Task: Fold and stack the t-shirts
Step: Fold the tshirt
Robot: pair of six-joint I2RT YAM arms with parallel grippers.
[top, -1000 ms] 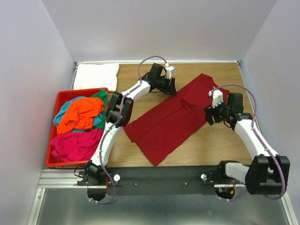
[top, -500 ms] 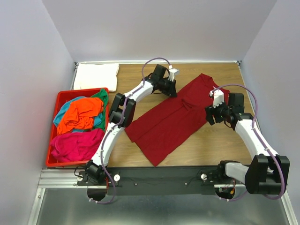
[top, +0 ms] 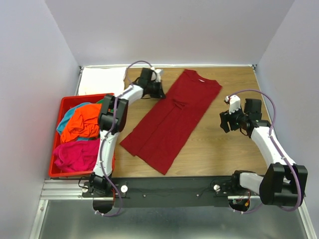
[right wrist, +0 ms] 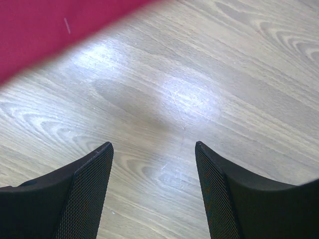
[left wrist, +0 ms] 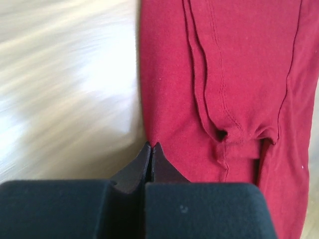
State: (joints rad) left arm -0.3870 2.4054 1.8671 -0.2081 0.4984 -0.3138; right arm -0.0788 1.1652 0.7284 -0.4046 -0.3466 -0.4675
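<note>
Nearest the arms' edge of the tabletop [top: 224, 159], the hem of the dark red t-shirt [top: 167, 122] is lying left of centre. The garment is running diagonally from there, its long axis climbing rightward to the collar near the far edge. Along the left edge, the red bin [top: 51, 164] is holding the crumpled t-shirts [top: 87, 122] waiting their turn. Off the red shirt's right side, the right gripper [top: 224, 122] is hovering over bare wood, its jaws standing wide with nothing between them, clear of the cloth. Farther back, the left gripper [top: 161, 93] is sitting fully closed, its tips meeting right on the shirt's left long edge and apparently nipping it. The shirt is being dragged leftward across the tabletop, away from the free right arm. In the far-left corner, the white t-shirt [top: 102, 80] is lying folded.
</note>
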